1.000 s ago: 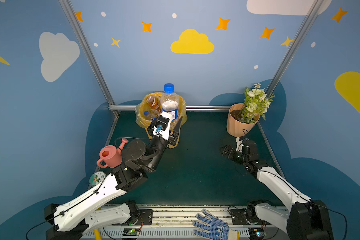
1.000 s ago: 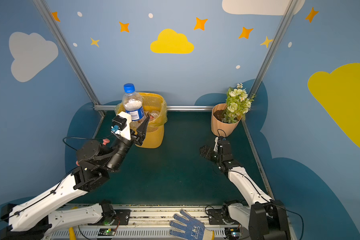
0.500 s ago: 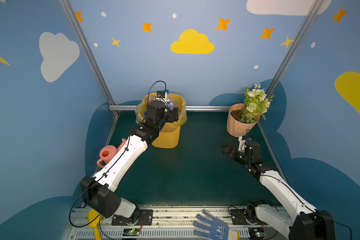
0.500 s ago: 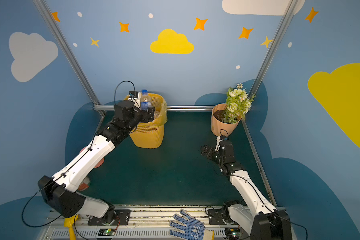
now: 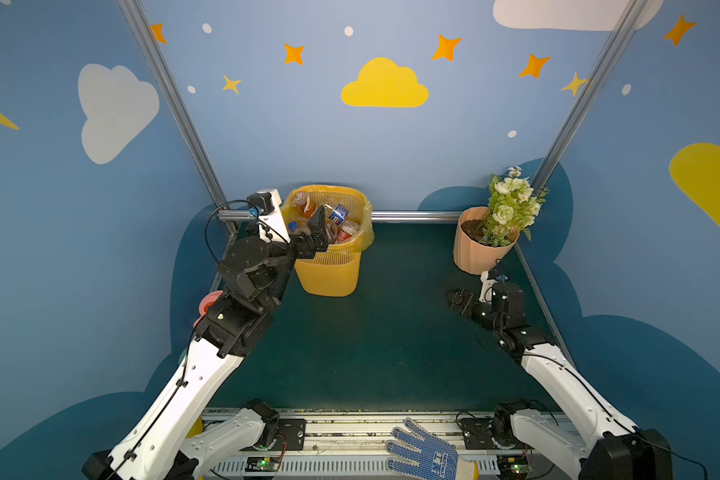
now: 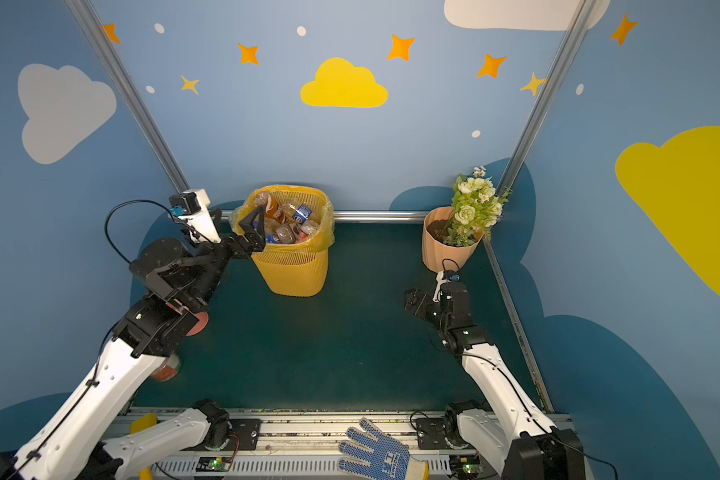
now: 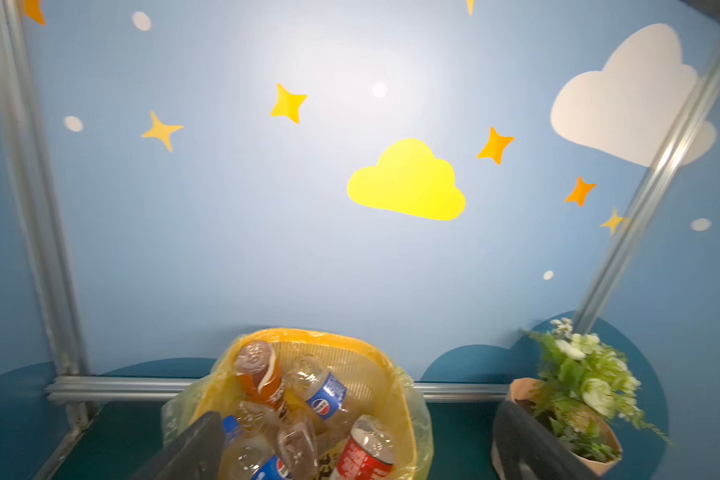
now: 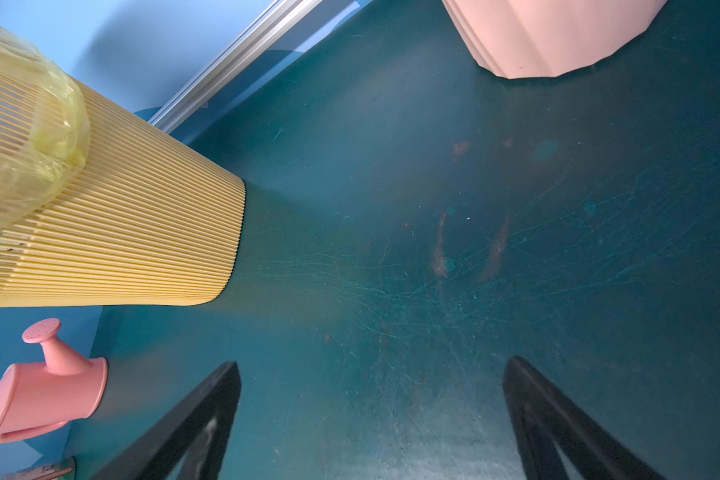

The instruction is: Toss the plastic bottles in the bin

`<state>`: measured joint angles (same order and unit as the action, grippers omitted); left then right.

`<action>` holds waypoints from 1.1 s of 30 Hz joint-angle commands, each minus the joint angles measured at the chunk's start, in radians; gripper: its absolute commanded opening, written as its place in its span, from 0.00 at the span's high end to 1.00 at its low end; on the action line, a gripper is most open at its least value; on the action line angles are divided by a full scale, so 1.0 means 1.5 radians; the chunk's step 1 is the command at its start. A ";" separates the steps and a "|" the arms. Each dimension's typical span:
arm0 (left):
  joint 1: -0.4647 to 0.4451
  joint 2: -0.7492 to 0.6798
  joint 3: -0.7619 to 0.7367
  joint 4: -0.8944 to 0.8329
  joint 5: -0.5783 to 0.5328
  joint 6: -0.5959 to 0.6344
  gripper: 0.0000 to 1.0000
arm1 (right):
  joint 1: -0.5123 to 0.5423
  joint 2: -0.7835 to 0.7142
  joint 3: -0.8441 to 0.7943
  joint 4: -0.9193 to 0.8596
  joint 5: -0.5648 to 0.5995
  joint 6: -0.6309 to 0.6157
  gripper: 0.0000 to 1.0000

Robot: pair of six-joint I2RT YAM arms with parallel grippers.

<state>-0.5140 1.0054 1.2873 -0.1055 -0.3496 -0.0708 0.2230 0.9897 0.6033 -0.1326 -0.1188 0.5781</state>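
Starting at 6 o'clock in a top view, a blue-dotted white knit work glove (image 5: 427, 455) lies on the near rail, out of the way. At about 3 o'clock the right gripper (image 8: 371, 365) hangs low over the bare dark green table mat (image 5: 371, 340), its claw spread wide and empty. At 9 o'clock a pink plastic watering can (image 8: 46, 395) sits mostly hidden behind the left arm's elbow, with a small object beside it that I cannot identify. It may be a short round tin or jar. Farther back, near 11 o'clock, the left gripper (image 7: 356, 432) hovers at the rim of the tall yellow ribbed plastic bin (image 5: 329, 270), claw spread and holding nothing. The small clear plastic bottles (image 7: 329, 395) lie heaped inside the bin, close to its top. At 1 o'clock stands the peach ribbed flower pot (image 5: 474, 253). The risks I judge are these: a finger pulling back could catch the loose yellow liner and drag or tip the bin. The heap is high enough for a bottle to roll out, and the elbow could knock the watering can.
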 commanded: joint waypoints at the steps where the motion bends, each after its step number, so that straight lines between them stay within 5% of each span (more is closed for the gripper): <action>1: 0.016 0.014 -0.047 -0.018 -0.053 -0.002 0.00 | -0.002 -0.006 -0.005 -0.009 0.020 -0.017 0.04; 10: 0.087 0.001 -0.234 -0.033 -0.177 -0.064 0.00 | -0.009 -0.035 -0.044 0.027 0.181 -0.135 0.03; 17: 0.155 -0.009 -0.411 -0.037 -0.164 -0.164 0.00 | -0.035 -0.026 -0.137 0.259 0.307 -0.303 0.03; 24: 0.178 0.008 -0.518 0.045 -0.179 -0.177 0.00 | -0.089 0.107 -0.166 0.470 0.245 -0.348 0.03; 27: 0.188 0.019 -0.507 0.025 -0.182 -0.184 0.00 | -0.112 0.177 -0.169 0.572 0.198 -0.348 0.03; 29: 0.194 0.021 -0.510 0.037 -0.179 -0.178 0.00 | -0.123 0.202 -0.143 0.512 0.165 -0.347 0.03; 33: 0.202 0.018 -0.516 0.052 -0.178 -0.176 0.00 | -0.133 0.272 -0.189 0.653 0.147 -0.342 0.03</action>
<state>-0.2188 1.0355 0.5102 -0.0639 -0.5968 -0.3298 0.0326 1.3495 0.3531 0.6571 0.1555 0.0700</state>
